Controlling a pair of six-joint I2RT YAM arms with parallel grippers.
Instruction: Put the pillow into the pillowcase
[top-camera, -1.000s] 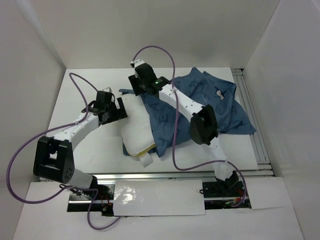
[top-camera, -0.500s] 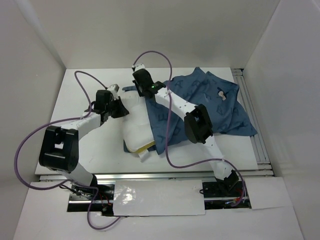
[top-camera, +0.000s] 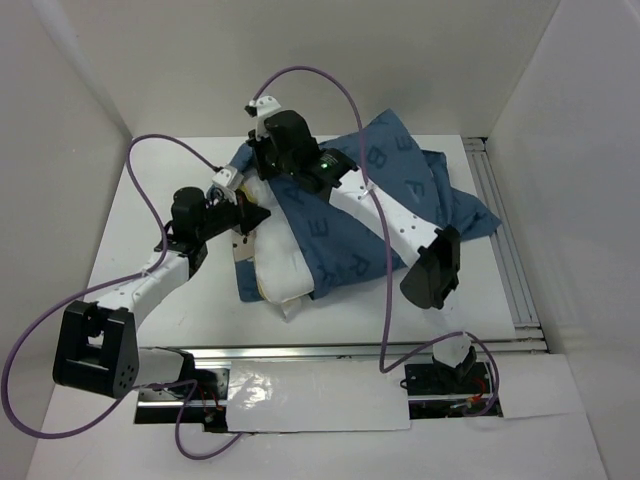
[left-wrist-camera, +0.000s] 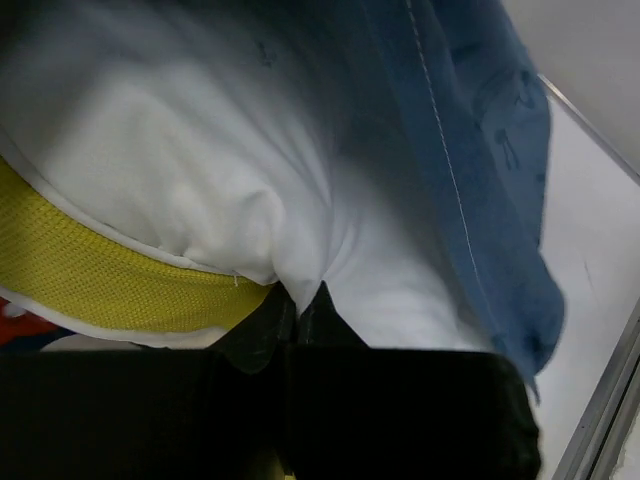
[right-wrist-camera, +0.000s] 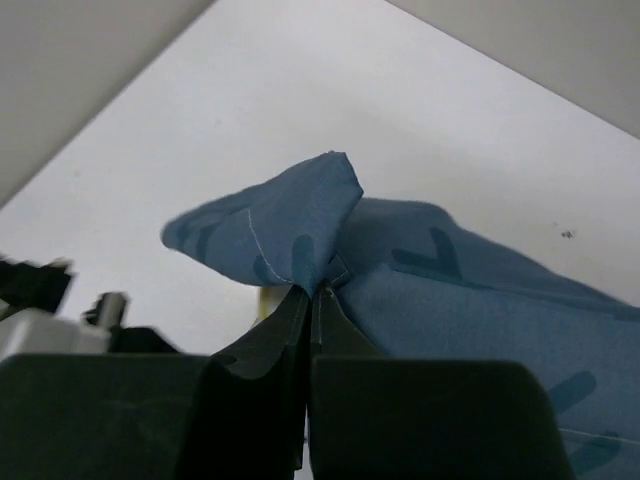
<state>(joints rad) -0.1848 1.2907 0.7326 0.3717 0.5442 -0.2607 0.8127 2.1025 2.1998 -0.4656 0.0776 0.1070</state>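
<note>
Blue pillowcase (right-wrist-camera: 300, 230) hem sits pinched in our right gripper (right-wrist-camera: 310, 292), raised to open it; our left gripper (left-wrist-camera: 298, 300) clamps the pillow (left-wrist-camera: 200, 170), seemingly to feed it in.

There is one worktop (top-camera: 170, 295). On it lie one white pillow (top-camera: 272, 268), which has one yellow band (left-wrist-camera: 90, 270), and one blue pillowcase (top-camera: 395, 190). Two arms reach in, the left arm (top-camera: 150, 280) and the right arm (top-camera: 385, 215). Each carries one end effector, making two: the left end effector (top-camera: 247, 215) and the right end effector (top-camera: 258, 172).
</note>
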